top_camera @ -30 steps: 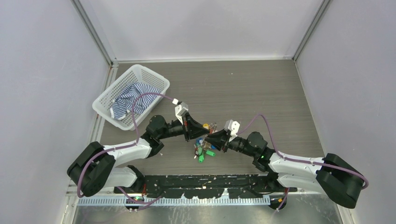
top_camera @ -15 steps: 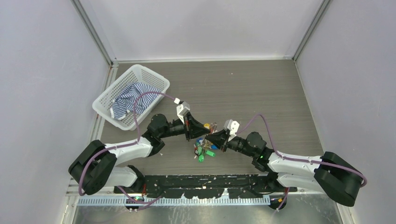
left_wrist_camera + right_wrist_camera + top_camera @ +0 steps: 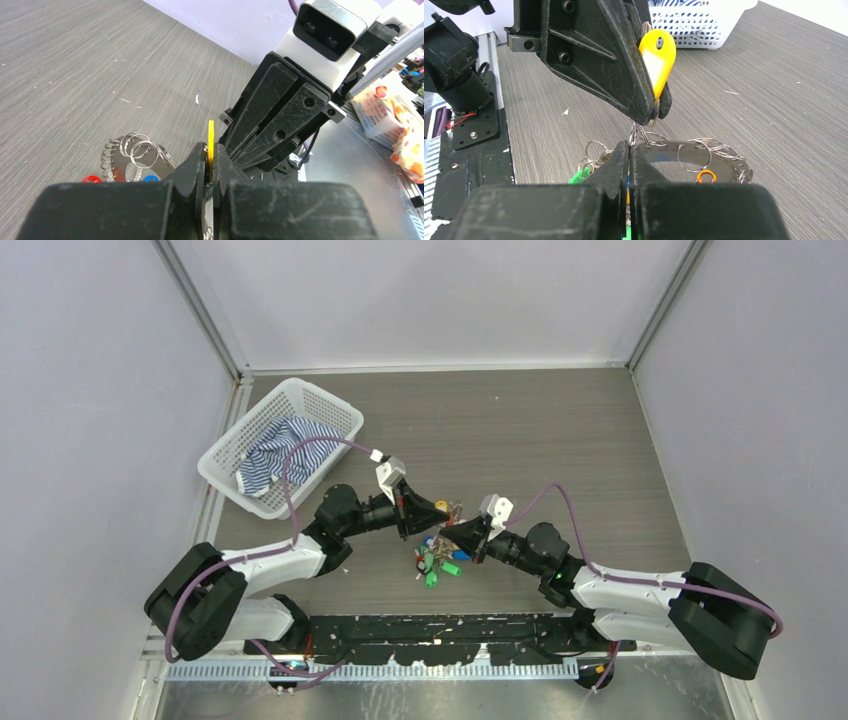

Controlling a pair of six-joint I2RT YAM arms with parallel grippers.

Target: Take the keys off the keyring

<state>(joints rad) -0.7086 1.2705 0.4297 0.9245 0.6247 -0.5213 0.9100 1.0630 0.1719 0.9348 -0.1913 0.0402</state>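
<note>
While the left pincer (image 3: 651, 117) clamped the yellow tag (image 3: 658, 55) and the right pincer (image 3: 629, 150) clenched at the keyring (image 3: 664, 152), thin metal could slip.

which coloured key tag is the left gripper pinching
The yellow plastic tag, clamped between the left gripper's fingers; the green tags and blue tag lie lower, ungripped.

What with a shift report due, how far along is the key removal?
Done: no key clearly lies free of the keyring. In hand: the left pincer is shut on the yellow tag; the right pincer is shut just below it, its grip hidden. Left: the green, red and blue keys sit bunched beneath the pincers.
</note>
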